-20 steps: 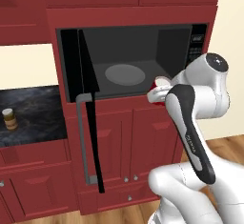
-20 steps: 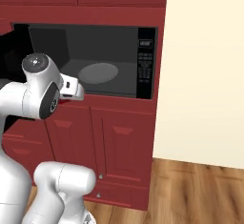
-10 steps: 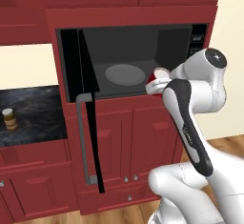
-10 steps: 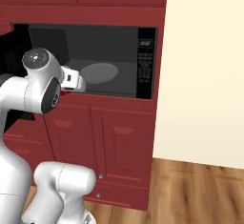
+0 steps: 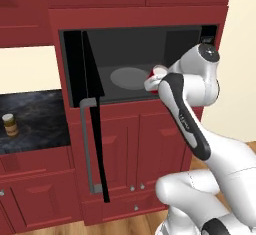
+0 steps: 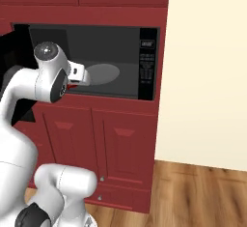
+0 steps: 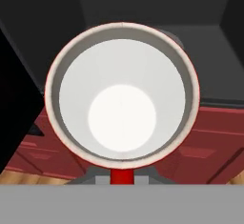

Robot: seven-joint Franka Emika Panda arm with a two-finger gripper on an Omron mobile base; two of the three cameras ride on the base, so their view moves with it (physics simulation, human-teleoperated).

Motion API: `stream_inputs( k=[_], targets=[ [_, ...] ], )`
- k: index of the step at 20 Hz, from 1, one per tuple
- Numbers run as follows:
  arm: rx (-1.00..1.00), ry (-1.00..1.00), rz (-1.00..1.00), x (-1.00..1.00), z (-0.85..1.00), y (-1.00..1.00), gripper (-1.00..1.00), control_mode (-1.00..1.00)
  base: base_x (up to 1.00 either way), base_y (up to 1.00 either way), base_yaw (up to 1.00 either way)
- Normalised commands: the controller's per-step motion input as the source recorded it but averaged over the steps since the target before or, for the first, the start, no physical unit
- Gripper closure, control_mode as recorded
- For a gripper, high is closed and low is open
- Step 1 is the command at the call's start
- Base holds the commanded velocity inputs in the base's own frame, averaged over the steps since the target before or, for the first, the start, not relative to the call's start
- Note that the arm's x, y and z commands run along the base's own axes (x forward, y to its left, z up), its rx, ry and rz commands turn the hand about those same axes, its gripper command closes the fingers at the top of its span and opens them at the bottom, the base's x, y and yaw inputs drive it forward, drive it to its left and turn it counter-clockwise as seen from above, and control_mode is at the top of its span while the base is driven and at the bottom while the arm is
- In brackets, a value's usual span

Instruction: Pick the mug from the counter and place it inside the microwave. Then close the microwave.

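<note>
From the left base view, the microwave (image 5: 135, 64) stands open, its door (image 5: 92, 114) swung out to the left, and the mug (image 5: 158, 72) sits at the front right of the opening, beside the grey turntable (image 5: 129, 77). A small jar (image 5: 8, 124) stands on the counter (image 5: 35, 124), well apart. From the right base view, the gripper (image 6: 72, 83) is at the opening's lower left edge, a sliver of red showing by it. Seen from the hand, the mug (image 7: 121, 99) (white inside, red handle toward the camera) is clamped in the closed gripper, before the dark cavity.
</note>
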Motion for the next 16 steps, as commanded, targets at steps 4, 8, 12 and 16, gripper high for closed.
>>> stream_inputs(
  k=[4,8,12,16],
  targets=[
    [-0.01,0.00,0.00,0.54,-0.13,0.18,1.00,-1.00,0.00,0.00,0.00],
    [-0.03,0.00,0.00,0.48,-0.08,0.05,1.00,-1.00,0.00,0.00,0.00],
    [-0.02,0.00,-0.01,0.36,-0.04,0.00,1.00,-1.00,0.00,0.00,0.00],
    [-0.01,0.00,0.00,0.16,-0.15,-0.08,1.00,-1.00,0.00,0.00,0.00]
  ],
)
